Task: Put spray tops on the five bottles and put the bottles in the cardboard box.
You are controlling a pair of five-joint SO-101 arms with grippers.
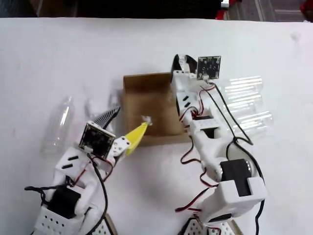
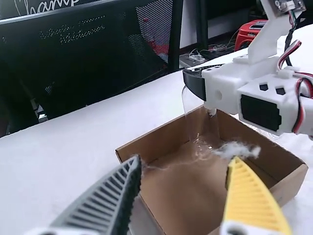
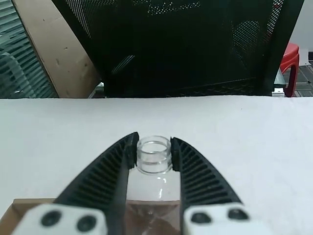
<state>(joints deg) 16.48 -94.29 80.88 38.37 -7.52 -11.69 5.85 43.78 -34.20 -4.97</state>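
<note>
I see the right gripper (image 3: 153,143) pinching a bottle (image 3: 153,157) by its neck, upright in the cardboard box (image 1: 146,95), left gripper (image 2: 185,164) spread wide just beside the box, more bottles (image 1: 242,103) lying on the table (image 1: 58,58).

A white tabletop (image 1: 58,54) carries an open cardboard box (image 1: 129,98) at the centre of the frame. A clear plastic bottle (image 1: 57,125) lies at the left. Several more clear bottles (image 1: 247,104) lie side by side at the right.
</note>
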